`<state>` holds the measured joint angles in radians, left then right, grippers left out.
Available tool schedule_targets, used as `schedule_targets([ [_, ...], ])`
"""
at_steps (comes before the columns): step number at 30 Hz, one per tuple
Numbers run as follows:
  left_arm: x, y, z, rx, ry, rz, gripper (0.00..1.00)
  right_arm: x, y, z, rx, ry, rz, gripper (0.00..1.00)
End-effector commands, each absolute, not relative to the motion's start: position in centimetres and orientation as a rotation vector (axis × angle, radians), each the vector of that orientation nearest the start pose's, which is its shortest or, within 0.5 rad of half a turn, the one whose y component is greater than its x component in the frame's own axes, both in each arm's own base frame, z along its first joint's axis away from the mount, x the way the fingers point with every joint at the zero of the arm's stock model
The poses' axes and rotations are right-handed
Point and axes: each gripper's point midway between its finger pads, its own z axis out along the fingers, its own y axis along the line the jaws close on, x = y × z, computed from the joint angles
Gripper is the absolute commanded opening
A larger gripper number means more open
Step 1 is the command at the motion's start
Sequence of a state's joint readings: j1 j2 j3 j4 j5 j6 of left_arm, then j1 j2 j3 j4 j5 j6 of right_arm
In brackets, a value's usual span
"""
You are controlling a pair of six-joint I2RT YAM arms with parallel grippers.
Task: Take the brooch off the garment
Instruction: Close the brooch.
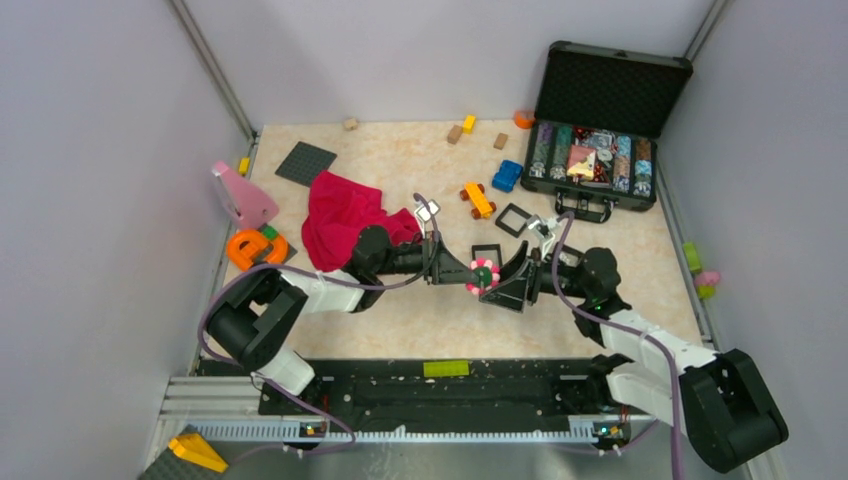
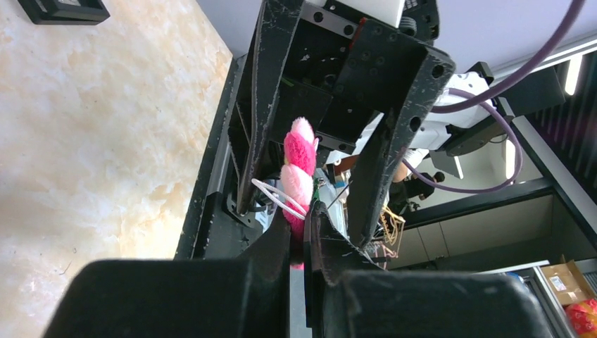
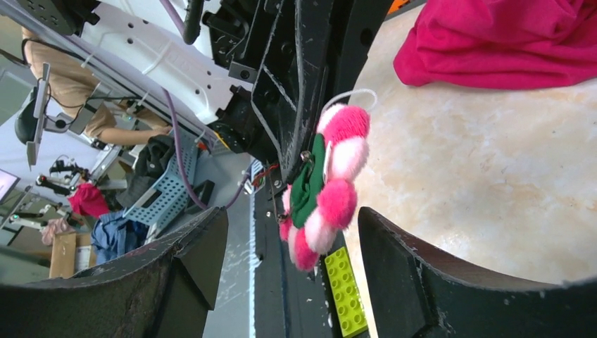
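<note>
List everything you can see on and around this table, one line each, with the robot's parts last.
brooch: 1, pink and white with a green centre, mid-table between the arms
garment: 1, magenta, left rear
case: 1, black, open, right rear
orange car: 1, orange, centre rear
blue car: 1, blue, beside the case
frames: 2, black, centre
plate: 1, grey, left rear
ring toy: 1, orange, left edge
blocks: 3, tan, rear
green brick: 1, green, near edge
left claw: 1, black, shut on brooch
right claw: 1, black, open either side of brooch
</note>
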<state>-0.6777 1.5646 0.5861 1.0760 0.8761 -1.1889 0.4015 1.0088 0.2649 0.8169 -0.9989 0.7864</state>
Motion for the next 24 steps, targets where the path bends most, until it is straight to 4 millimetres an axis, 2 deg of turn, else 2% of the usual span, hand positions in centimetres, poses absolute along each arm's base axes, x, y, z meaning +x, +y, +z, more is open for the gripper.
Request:
schedule_targets([
  [1, 18.1, -35.1, 23.2, 0.503, 1.774, -2.044, 0.00, 16.0, 24.1, 21.3, -0.629, 1.571, 1.634, 0.69],
  [13, 17.7, -35.0, 23.5, 0.529, 1.764, -2.056, 0.00, 16.3, 24.1, 22.8, -0.607, 1.516, 1.713, 0.63],
  [16, 17.7, -35.0, 23.6, 0.534, 1.759, -2.056, 0.00, 16.5, 24.1, 22.8, -0.598, 1.518, 1.710, 0.55],
  [24, 17.5, -35.0, 23.8, 0.547, 1.751, -2.069, 0.00, 16.5, 24.1, 23.0, -0.591, 1.515, 1.711, 0.45],
])
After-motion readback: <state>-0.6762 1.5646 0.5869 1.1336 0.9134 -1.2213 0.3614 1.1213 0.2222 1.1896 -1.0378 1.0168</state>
